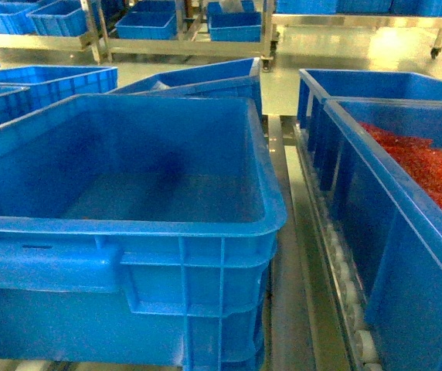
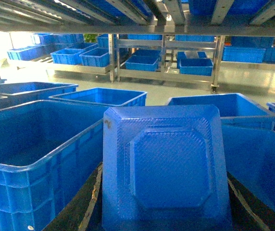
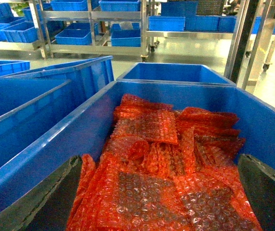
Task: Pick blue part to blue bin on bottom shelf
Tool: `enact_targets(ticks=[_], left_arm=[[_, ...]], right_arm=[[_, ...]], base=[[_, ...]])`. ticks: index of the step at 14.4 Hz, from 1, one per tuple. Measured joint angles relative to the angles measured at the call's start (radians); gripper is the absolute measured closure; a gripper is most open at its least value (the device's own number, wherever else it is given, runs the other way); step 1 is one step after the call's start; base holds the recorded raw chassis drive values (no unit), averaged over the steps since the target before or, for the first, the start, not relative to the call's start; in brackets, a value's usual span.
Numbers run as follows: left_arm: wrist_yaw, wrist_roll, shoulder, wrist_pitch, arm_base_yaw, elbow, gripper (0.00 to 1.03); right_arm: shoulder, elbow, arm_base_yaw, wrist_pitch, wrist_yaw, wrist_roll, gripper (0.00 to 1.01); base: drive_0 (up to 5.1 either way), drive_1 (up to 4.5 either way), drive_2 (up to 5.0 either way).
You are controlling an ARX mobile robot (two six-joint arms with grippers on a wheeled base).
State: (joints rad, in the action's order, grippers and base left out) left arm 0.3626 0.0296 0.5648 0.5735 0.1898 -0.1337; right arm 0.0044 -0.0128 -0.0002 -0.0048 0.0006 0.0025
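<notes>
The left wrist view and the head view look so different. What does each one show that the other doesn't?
Only the left wrist view shows the blue part, a boxy block filling the foreground between the left gripper's dark fingers. Of the two, only the head view shows the neighbouring crate's red contents and the white rollers of the shelf rail. Both show the large empty blue bin, other blue crates, and steel racks behind.

Bottom shelf [image 1: 343,272] roller rails carry blue bin [image 1: 198,232], red-filled crate [image 1: 406,232].
</notes>
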Motion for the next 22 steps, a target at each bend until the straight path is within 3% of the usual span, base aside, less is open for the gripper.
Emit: enact_targets(ticks=[22], left_arm=[[0.000,0.000,0.000,0.000,0.000,0.000,0.59]], right_arm=[[0.000,0.000,0.000,0.000,0.000,0.000,0.03]], base=[[0.0,0.00,0.0]])
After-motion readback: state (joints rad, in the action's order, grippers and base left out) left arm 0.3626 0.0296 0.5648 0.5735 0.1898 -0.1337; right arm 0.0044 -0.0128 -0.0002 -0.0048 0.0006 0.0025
